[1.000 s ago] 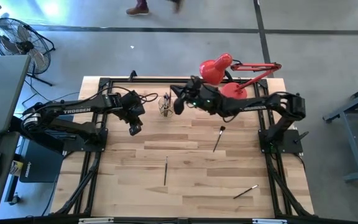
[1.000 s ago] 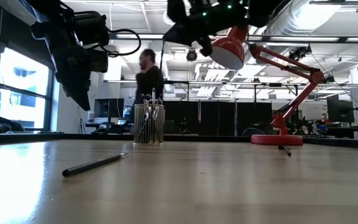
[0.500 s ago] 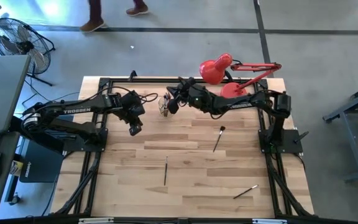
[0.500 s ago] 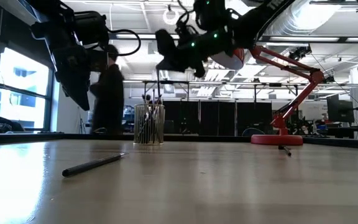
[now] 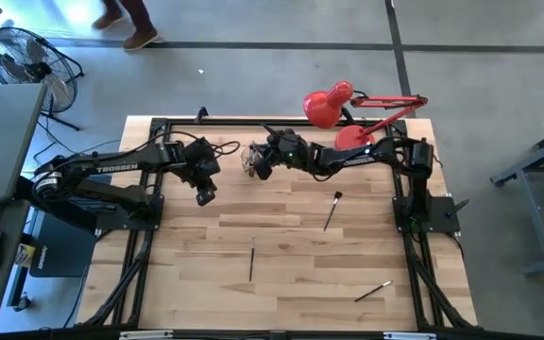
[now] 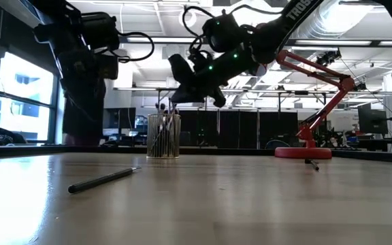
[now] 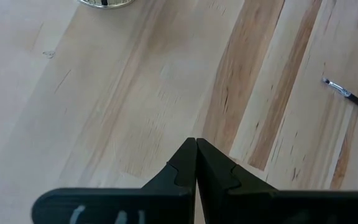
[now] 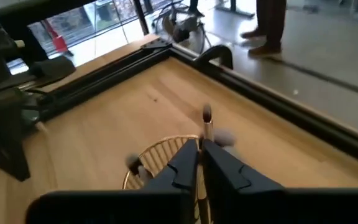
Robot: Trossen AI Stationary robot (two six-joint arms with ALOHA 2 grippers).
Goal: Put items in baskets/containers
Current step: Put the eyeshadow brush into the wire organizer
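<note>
Progress — the cup [image 5: 249, 161], upper centre of the table [image 5: 291, 283] in the high view, is already holding several brushes [image 6: 160, 129]; their tips are showing above its rim in the low view. Three sticks are lying loose on the wood: one [image 5: 251, 260] at lower centre, one [image 5: 331, 210] right of centre, one [image 5: 373, 291] at lower right. So the job is looking well past half done, with three pickups left after the one in hand.

Right gripper [image 5: 258, 163] is hanging directly over the cup, at the cup's right edge in the high view. In the right wrist view its fingers [image 8: 182, 163] are pressed together on a thin brush [image 8: 206, 124], whose bristle end is sticking out beyond the fingertips above the cup's rim. The brush is pointing down toward the cup mouth — I judge it not yet released.

Left gripper [image 5: 204, 195] is waiting left of the cup, well apart from it, fingers closed on nothing, hovering above bare wood. The red lamp [image 5: 333, 106] is standing at the upper right, clear of the work.
</note>
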